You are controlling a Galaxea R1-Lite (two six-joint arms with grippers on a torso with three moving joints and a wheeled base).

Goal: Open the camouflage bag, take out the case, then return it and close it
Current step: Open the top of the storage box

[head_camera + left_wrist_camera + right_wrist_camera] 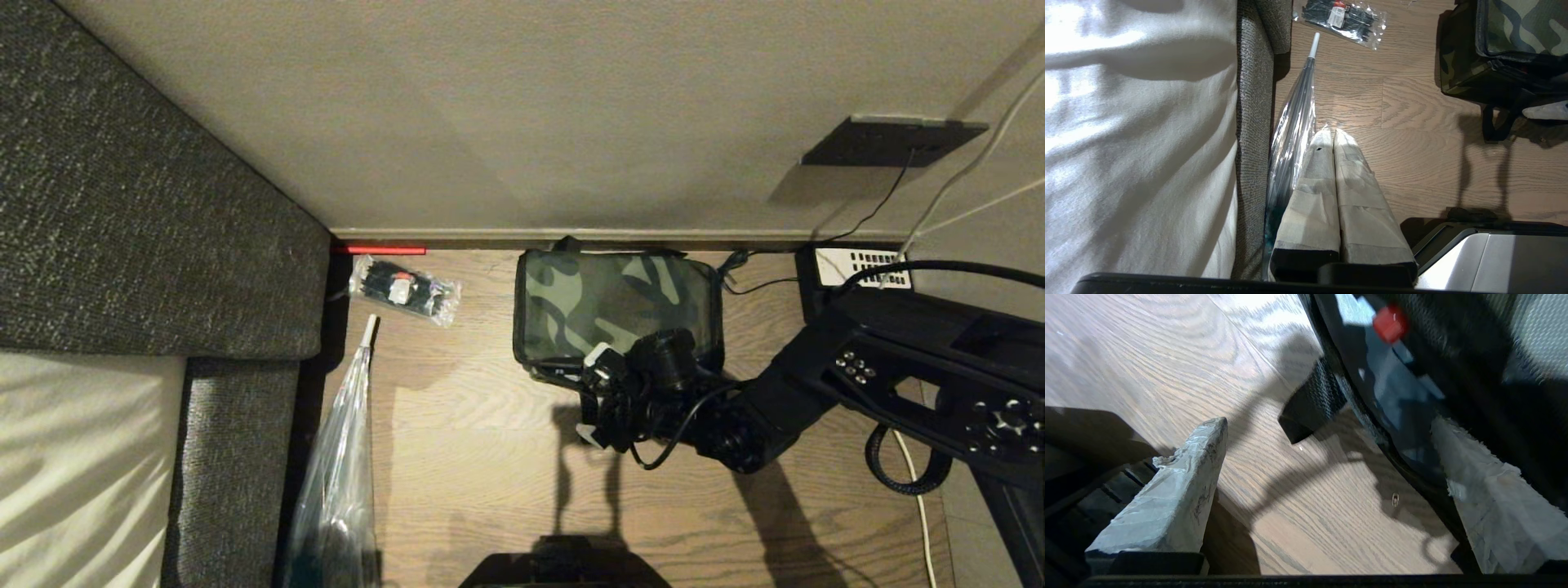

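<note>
Right gripper (595, 397) spread wide at camouflage bag (614, 304) near edge, one finger over it.

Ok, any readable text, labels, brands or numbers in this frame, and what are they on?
None can be read.
Clear packet: its red and white label is too small to read.
Black phone: white keys, no legible characters.
Camouflage bag: no visible wording; the red tab is blurred.

Right end effector (594, 398) spread wide on its outstretched arm; left end effector (1333, 136) closed.
</note>
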